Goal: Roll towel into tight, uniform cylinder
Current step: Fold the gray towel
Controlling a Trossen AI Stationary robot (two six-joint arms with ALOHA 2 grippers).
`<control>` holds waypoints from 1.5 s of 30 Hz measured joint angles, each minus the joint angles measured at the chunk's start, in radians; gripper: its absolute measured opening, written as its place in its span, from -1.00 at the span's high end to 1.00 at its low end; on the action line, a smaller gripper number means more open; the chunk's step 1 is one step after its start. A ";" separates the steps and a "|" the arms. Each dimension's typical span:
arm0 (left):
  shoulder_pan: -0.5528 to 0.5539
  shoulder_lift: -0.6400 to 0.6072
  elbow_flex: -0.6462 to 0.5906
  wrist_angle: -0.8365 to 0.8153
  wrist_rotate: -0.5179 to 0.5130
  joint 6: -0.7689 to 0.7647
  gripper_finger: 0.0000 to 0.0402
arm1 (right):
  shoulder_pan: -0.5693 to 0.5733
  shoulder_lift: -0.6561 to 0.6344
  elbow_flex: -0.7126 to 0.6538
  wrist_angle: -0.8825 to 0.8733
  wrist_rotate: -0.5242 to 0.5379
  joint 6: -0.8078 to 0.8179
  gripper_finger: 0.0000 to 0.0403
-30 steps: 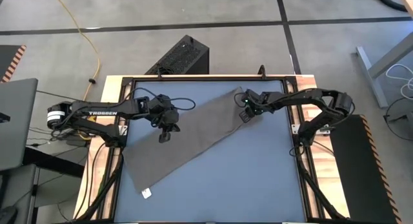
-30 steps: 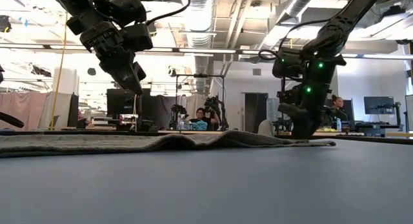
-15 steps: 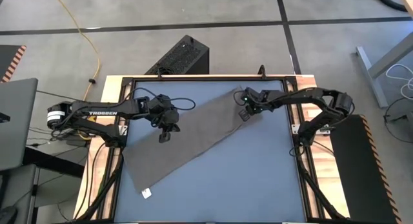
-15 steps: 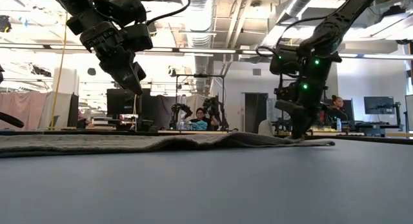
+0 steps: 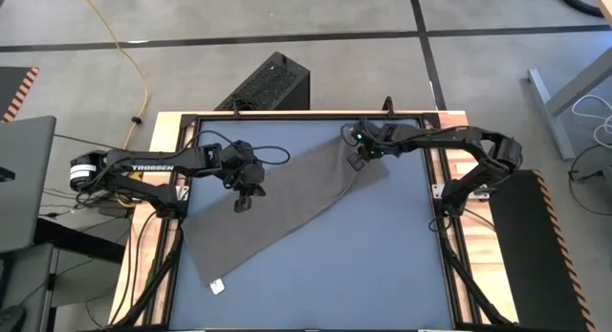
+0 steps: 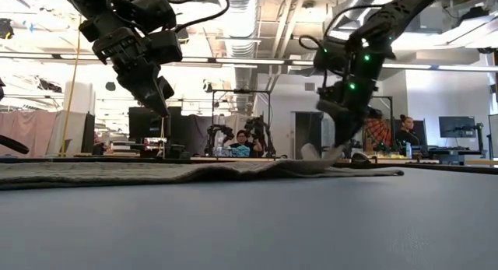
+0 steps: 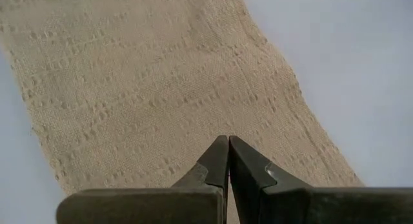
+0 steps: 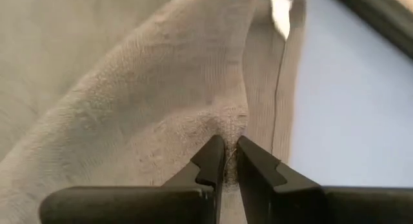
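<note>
The taupe towel [image 5: 287,208] lies flat and slantwise on the blue-grey table, from its near left corner with the white tag [image 5: 217,286] to its far right end. My right gripper [image 5: 355,160] is shut on that far right end, which it holds a little above the table [image 6: 313,152]. My left gripper [image 5: 243,202] is shut and empty. It hangs above the towel's middle [image 7: 161,88], clear of the cloth, as the low view shows [image 6: 158,100]. My right gripper pinches a bunched fold of the towel's far right end [image 8: 227,124] between its two fingertips, coming from above and slanting down. The pinched cloth is raised off the table [image 6: 311,151]. The rest of the towel lies flat behind it.
The black table frame [image 5: 435,193] runs close by the right gripper on the far and right sides. Bare tabletop [image 5: 382,265] lies near and right of the towel. People and equipment show in the room behind [image 6: 241,142].
My right gripper has gone up and toward the table's far left, closing on the towel. The towel's far right end has lifted off the table and drawn back over itself. The rest of the towel has stayed flat. My left gripper has kept still.
</note>
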 joint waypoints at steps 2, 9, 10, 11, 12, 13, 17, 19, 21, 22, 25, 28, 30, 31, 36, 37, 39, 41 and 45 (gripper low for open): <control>0.000 0.000 0.000 -0.010 0.000 0.000 1.00 | -0.013 0.000 0.039 -0.001 0.001 -0.008 0.68; 0.000 0.000 0.000 -0.048 0.000 -0.008 1.00 | -0.073 -0.001 0.194 -0.023 0.009 -0.026 0.68; 0.000 0.000 0.000 -0.049 0.001 -0.014 1.00 | -0.078 -0.001 0.208 -0.037 0.009 -0.026 0.68; 0.000 0.000 0.000 -0.049 0.004 -0.019 1.00 | -0.083 -0.002 0.217 -0.050 0.009 -0.025 0.68; 0.000 0.000 0.000 -0.049 0.013 -0.024 1.00 | -0.087 -0.002 0.219 -0.059 0.010 -0.025 0.68; -0.003 0.000 0.000 -0.049 0.024 -0.028 1.00 | -0.087 -0.002 0.219 -0.069 0.010 -0.024 0.68; -0.035 0.000 -0.034 -0.013 0.037 -0.038 1.00 | -0.071 0.000 0.197 -0.096 0.024 -0.009 0.68; -0.050 0.000 -0.052 0.006 0.025 -0.043 1.00 | -0.061 0.001 0.167 -0.086 0.041 0.003 0.68; -0.063 0.000 -0.074 0.051 0.025 -0.059 1.00 | -0.059 0.001 0.139 -0.086 0.046 0.012 0.68; -0.070 0.000 -0.089 0.074 0.025 -0.073 1.00 | -0.060 0.001 0.123 -0.082 0.047 0.022 0.68; -0.093 0.000 -0.121 0.110 0.026 -0.104 1.00 | -0.063 0.002 0.080 -0.082 0.050 0.045 0.68; -0.105 0.000 -0.140 0.114 0.019 -0.105 1.00 | -0.084 0.003 0.082 -0.061 0.036 0.044 0.68; -0.105 0.000 -0.142 0.125 0.019 -0.105 1.00 | -0.110 0.003 0.119 0.000 -0.013 0.025 0.68; -0.104 0.000 -0.142 0.131 0.018 -0.106 1.00 | -0.123 0.001 0.139 0.052 -0.030 0.008 0.68; -0.100 0.000 -0.142 0.136 0.011 -0.134 1.00 | -0.152 -0.005 0.210 0.275 -0.032 -0.057 0.68; -0.101 0.000 -0.142 0.130 0.001 -0.148 1.00 | -0.154 -0.004 0.210 0.277 -0.032 -0.059 0.68; -0.112 0.000 -0.142 0.117 -0.021 -0.159 1.00 | -0.150 -0.003 0.200 0.240 -0.032 -0.060 0.68; -0.124 0.000 -0.142 0.110 -0.050 -0.155 1.00 | -0.144 -0.001 0.171 0.197 -0.032 -0.059 0.68; -0.131 0.000 -0.142 0.119 -0.069 -0.130 1.00 | -0.138 0.002 0.078 0.148 -0.032 -0.016 0.68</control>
